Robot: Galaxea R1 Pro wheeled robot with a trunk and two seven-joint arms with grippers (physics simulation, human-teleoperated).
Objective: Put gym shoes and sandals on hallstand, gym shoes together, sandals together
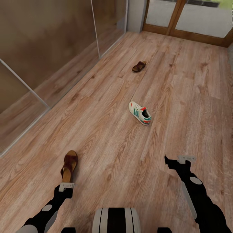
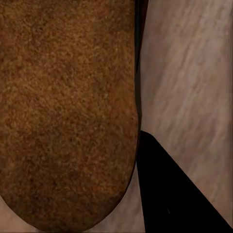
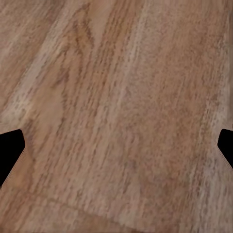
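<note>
sandal (image 1: 69,167) at left gripper (image 1: 66,186)

Two shoes on the corridor floor (image 1: 181,81). Near sandal (image 1: 69,165) is held in the left gripper (image 1: 66,187), pointing away. Gym shoe (image 1: 139,113) sits mid-floor, farther on and to the right. Second sandal (image 1: 138,66) lies beyond it, toward the far door (image 1: 194,19). Glass wall (image 1: 48,48) runs along the floor's left edge.

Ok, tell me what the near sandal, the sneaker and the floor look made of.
Near sandal: seemingly brown suede straps, matte and grainy, over a tan insole.
Sneaker: apparently white leather or synthetic, green stripes, orange heel patch.
Floor: wood-grain planks, possibly laminate, low sheen.
</note>
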